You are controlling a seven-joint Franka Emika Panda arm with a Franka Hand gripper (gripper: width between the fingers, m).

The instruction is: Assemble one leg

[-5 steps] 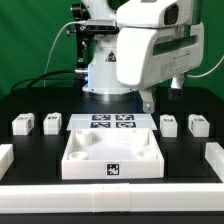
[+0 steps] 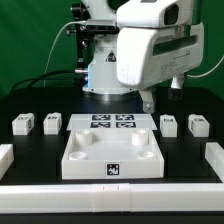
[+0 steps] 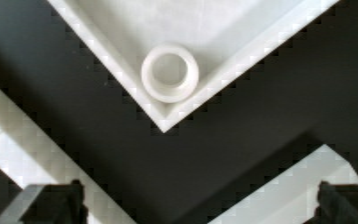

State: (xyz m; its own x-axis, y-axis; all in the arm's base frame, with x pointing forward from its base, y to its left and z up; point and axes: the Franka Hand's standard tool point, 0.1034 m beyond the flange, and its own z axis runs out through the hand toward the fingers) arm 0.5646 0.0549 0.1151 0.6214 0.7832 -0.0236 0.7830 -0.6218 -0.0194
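Legs lie untouched; end effector spread wide, empty.

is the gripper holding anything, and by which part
Nothing is held: the gripper is open, fingers apart, only black table and white frame bars between them.

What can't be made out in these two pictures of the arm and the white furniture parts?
Wrist view: the claw shows only two dark fingertips, cut by the picture's edge.
Wrist view: the large white square tray is cropped to one corner with a round socket.
Exterior view: the arm's bulky white housing hides most of the claw.
Exterior view: tags on the four small white block-like legs are too small to read.
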